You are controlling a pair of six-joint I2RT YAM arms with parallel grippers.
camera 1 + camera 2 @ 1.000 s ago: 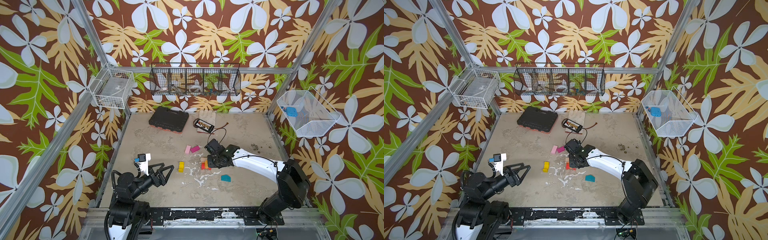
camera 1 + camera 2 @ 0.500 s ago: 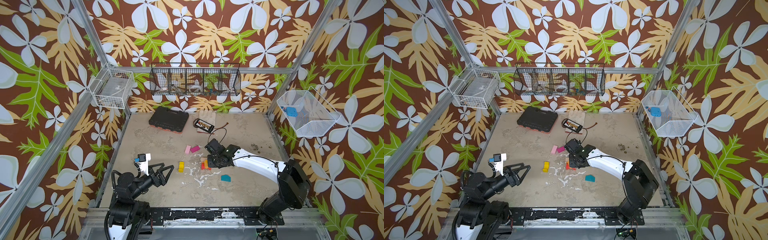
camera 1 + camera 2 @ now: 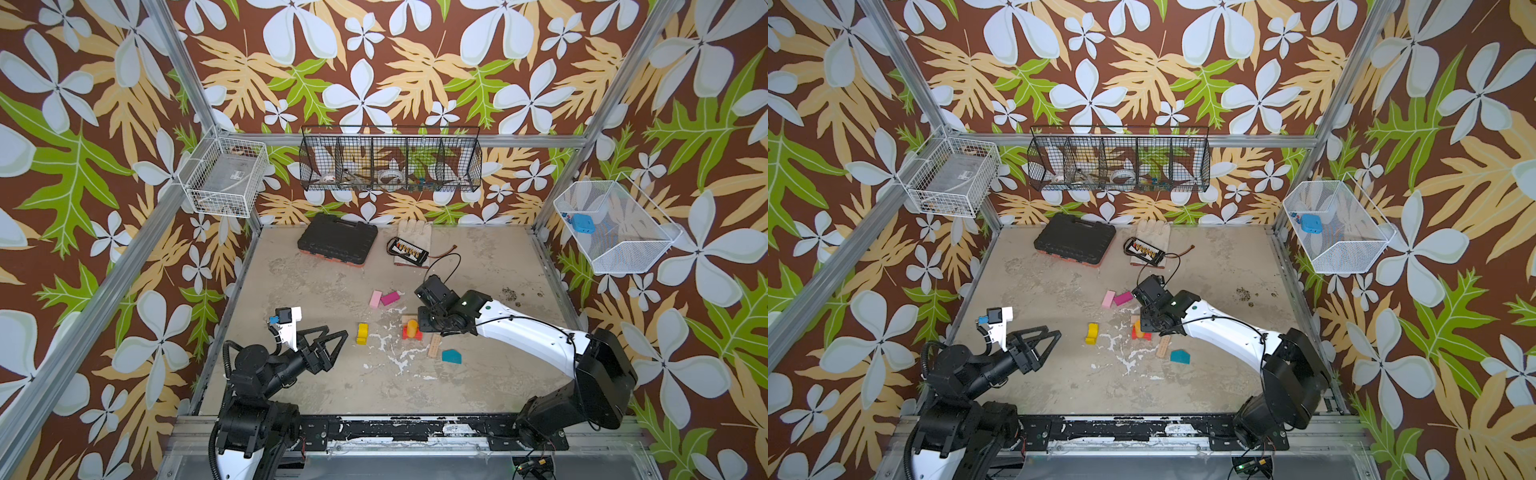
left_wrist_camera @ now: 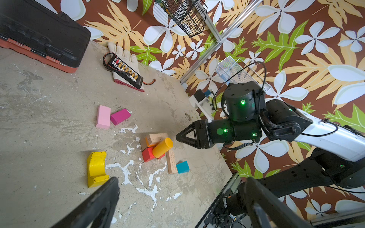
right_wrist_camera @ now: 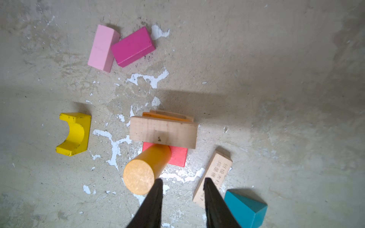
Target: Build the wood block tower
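**Tower** [image 3: 409, 331]: only started, about mid-table and a little toward the front edge. The base is a red block [image 5: 177, 157] flat on the table [image 3: 332, 395]. An orange bar [image 5: 164, 116] behind it is mostly hidden under a wood block [image 5: 164, 134] laid across. A cylinder [image 5: 146, 170] stands on the red block's free part, against the wood block. Whether it is quite plumb cannot be told.

**Right gripper** [image 5: 182, 179]: above the tower, jaws a narrow way apart, nothing between them. One fingertip [image 5: 158, 189] is just beside the cylinder's top.

**Left gripper** [image 3: 336, 331]: wide and empty, toward the front-left corner, well apart from the blocks.

**Step, as judged:** the cylinder is seated and the next block is not yet taken.

**Next move calls for:** drawing off without brushing the cylinder, then spreading the jaws enough for a block's width.

**Loose blocks:**
- wood bar [image 5: 215, 175]: lettered, flat, just beside the red block
- pentagon [image 5: 245, 209]: teal, just beside the bar's end
- arch [image 5: 75, 134]: yellow, lying flat, toward the left edge
- pink block [image 5: 102, 48] and magenta block [image 5: 133, 46]: touching, toward the back edge

**In the way:** the wood bar and pentagon crowd the tower's right side. The cylinder, tall and narrow, looks easy to topple.

**Along the back edge, well apart:** case [image 3: 336, 239], glove [image 3: 415, 230], charger board [image 3: 409, 251].
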